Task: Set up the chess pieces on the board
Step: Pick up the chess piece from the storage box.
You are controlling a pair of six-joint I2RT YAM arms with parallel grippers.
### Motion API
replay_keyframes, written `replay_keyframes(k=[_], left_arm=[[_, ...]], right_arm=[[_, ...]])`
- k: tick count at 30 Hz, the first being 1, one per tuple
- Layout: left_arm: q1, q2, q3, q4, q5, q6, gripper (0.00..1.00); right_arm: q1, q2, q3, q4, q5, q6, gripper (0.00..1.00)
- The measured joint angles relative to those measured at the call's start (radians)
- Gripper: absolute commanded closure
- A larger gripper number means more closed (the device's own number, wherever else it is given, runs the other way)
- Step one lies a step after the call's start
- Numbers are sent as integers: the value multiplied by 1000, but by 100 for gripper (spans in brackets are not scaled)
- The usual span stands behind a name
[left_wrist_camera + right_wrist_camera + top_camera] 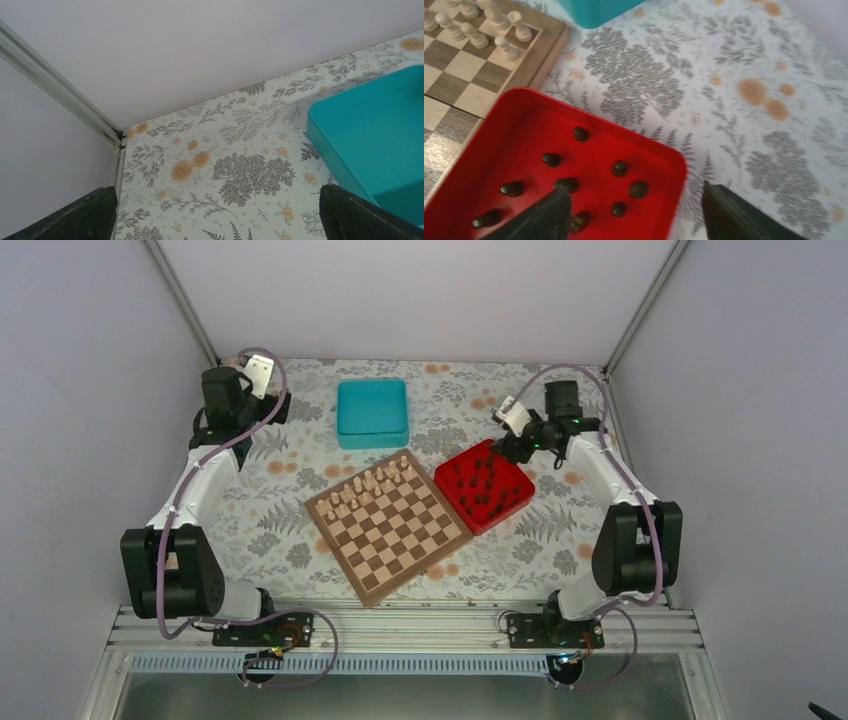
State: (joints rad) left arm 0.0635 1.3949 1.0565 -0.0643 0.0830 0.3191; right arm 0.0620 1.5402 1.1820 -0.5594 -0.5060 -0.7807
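Two empty hands spread apart: left hand (215, 192) idle, right hand (634, 189) over tray (594, 120), where crowded dark pieces (619, 168) risk toppling neighbours on grasp.

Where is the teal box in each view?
Top external: teal box at far centre, beyond the board.
Left wrist: teal box at the right edge.
Right wrist: teal box cut by the top edge, left of centre.
Shared landmark: the floral tablecloth, under it everywhere.
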Motion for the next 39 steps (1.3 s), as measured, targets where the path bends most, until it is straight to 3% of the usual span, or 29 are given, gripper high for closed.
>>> replay_keyframes(k=[4, 7, 25, 36, 39], left_arm=[[0, 22, 0, 3, -4, 8, 0], [0, 37, 0, 3, -8, 10, 0], [0, 40, -5, 28, -32, 11, 0], [0, 40, -18, 33, -42, 14, 0], [0, 40, -19, 33, -41, 14, 0]], right_arm=[[59, 83, 42, -45, 53, -5, 62], [62, 166, 65, -59, 87, 6, 67], [89, 299, 129, -89, 178, 31, 65], [107, 355, 143, -90, 232, 45, 70], [108, 355, 143, -89, 245, 49, 77]])
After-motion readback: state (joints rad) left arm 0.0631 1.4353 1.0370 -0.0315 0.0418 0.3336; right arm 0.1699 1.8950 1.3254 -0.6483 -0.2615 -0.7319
